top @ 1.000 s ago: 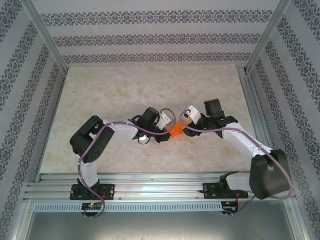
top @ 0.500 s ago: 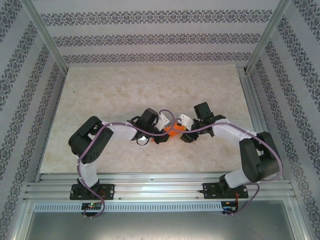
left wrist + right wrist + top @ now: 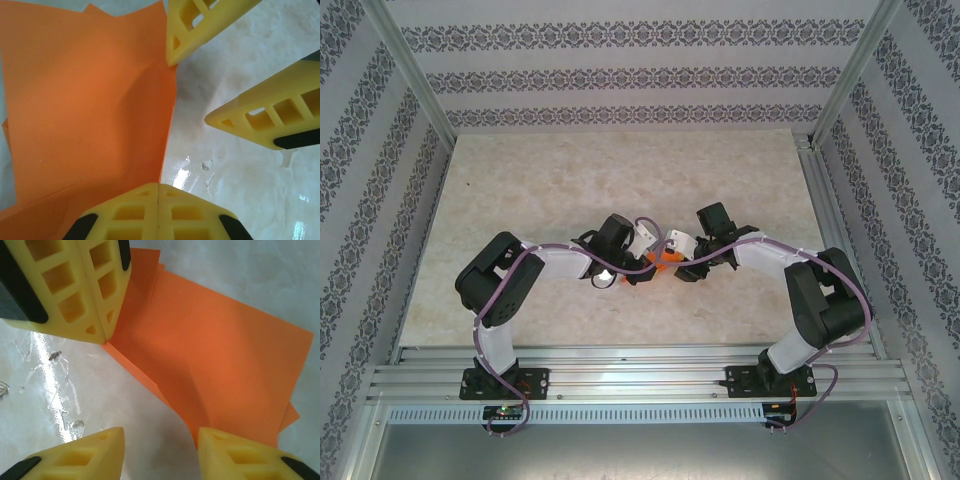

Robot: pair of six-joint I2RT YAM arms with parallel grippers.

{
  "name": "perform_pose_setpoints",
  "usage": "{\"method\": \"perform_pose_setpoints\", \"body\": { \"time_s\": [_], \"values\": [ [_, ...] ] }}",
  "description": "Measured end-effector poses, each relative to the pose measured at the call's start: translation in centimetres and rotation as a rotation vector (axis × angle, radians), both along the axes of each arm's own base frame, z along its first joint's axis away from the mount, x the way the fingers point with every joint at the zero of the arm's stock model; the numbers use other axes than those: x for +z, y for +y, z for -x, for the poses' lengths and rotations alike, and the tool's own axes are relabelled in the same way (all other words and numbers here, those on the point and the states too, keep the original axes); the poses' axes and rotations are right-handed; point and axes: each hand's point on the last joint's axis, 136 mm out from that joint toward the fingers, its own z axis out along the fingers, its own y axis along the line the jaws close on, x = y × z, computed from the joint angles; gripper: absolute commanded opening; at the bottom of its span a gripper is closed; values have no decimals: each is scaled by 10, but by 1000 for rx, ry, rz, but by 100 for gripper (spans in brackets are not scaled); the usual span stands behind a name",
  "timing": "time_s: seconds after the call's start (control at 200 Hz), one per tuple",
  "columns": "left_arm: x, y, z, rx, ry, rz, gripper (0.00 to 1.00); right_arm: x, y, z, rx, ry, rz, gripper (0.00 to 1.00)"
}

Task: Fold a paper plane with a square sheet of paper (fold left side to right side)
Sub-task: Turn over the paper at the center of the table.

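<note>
The square sheet of paper (image 3: 666, 262) is bright orange and lies folded in layers on the marble table between my two grippers. In the left wrist view the paper (image 3: 90, 105) fills the left half, and my left gripper (image 3: 158, 185) is shut with its tips planted on the paper's right edge. My right gripper (image 3: 160, 437) is open, straddling the folded edge of the paper (image 3: 215, 355); its right fingertip (image 3: 212, 440) touches that edge. The left gripper's shut fingers (image 3: 95, 305) meet the paper's corner. From the left wrist, the right gripper (image 3: 192, 87) stands open beside the paper.
The beige marble tabletop (image 3: 570, 180) spreads wide behind and to both sides. Patterned walls enclose it, and a metal rail (image 3: 620, 370) runs along the near edge by the arm bases. Small shiny scuffs (image 3: 205, 165) mark the table near the paper.
My right arm has swung left and closed in on the paper, and its jaws have narrowed somewhat. The left arm has stayed shut in place on the paper.
</note>
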Motion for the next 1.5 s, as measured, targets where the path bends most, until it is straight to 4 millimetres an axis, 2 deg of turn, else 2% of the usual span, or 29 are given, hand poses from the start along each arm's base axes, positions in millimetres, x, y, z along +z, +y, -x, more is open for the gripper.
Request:
{"method": "perform_pose_setpoints", "body": {
  "time_s": [0.205,0.295,0.43,0.505,0.669,0.859,0.999,1.049,1.109,1.224,1.289,1.354,1.404,1.499],
  "values": [
    [1,2,1,3,-1,1,0,-1,3,0,15,10,-11,12],
    [1,5,0,9,-1,-1,0,0,6,-1,23,14,-17,9],
    [3,6,1,11,-5,3,7,2,8,-2,35,13,-22,6],
    [5,5,1,8,-6,8,23,2,8,-2,36,17,-21,5],
    [7,5,3,-7,5,24,34,3,8,-1,40,21,-21,4],
    [12,2,-1,-9,-6,34,34,5,8,-4,36,19,-22,5],
    [17,4,-4,-14,-33,30,39,10,4,-9,-3,20,-47,21],
    [26,6,-4,-16,-59,35,41,19,1,-15,-43,-1,-81,26],
    [43,11,-2,-18,-103,50,44,34,-9,-23,-134,-18,-132,40],
    [83,28,-5,21,-204,82,53,88,-28,-41,-328,-119,-264,52],
    [95,38,-11,62,-246,75,55,119,-32,-47,-424,-155,-344,56],
    [94,47,-16,95,-257,47,55,143,-33,-49,-502,-166,-422,58],
    [85,53,-18,116,-244,11,56,156,-34,-49,-559,-156,-474,59],
    [55,65,-21,139,-190,-79,56,162,-40,-49,-665,-96,-547,60]
  ]
}}
